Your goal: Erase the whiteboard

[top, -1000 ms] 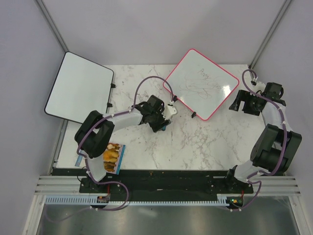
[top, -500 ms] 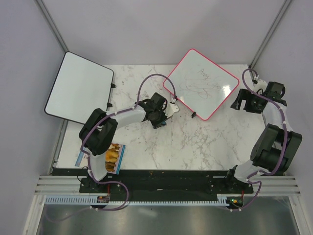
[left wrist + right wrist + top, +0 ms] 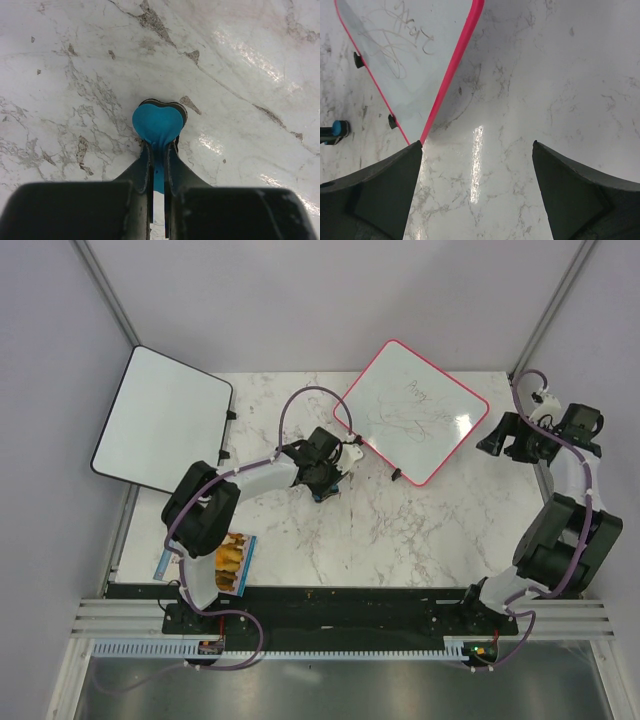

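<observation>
Two arms in play, and nearest us, well short of the whiteboard (image 3: 425,448) and off to its left, a colourful packet (image 3: 231,558) lies at the front edge of the marble table (image 3: 400,530). Next up, the left gripper (image 3: 322,483), just off the whiteboard's left corner and apart from the frame. The wrist view tells it plainly: the two fingers are pinched tight on a small blue heart-shaped piece (image 3: 156,122), which is pressed down onto bare marble, not on the board. Now the whiteboard itself: pink frame, turned like a diamond and lying towards the back of the table, right of centre, with faint grey scribbles (image 3: 405,418) across its face. Off its right corner sits the right gripper (image 3: 500,435), jaws spread wide and nothing between them; from its own camera the pink edge runs down to one finger's tip, and contact there I can't call. Farthest away, beyond the whiteboard's left side, a black-framed board (image 3: 165,420) hangs over the table's far-left corner.
</observation>
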You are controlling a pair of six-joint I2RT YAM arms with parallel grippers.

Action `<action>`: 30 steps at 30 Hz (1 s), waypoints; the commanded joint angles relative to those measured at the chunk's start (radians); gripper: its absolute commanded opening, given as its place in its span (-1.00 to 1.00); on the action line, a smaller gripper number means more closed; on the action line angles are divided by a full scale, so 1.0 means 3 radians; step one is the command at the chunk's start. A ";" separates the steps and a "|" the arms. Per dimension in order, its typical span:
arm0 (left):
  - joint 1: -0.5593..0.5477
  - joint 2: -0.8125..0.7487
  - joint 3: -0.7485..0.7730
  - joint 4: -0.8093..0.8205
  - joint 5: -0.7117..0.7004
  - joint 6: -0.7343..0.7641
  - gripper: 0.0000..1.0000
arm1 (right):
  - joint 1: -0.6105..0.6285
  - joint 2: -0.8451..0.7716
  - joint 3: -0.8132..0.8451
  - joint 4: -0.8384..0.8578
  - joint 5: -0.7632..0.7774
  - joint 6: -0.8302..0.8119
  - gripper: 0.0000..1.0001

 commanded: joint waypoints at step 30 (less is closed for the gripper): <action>0.0070 0.0112 0.0833 0.0257 -0.0154 -0.1104 -0.96 | 0.0149 0.1323 0.1184 0.1080 -0.0999 0.0931 0.62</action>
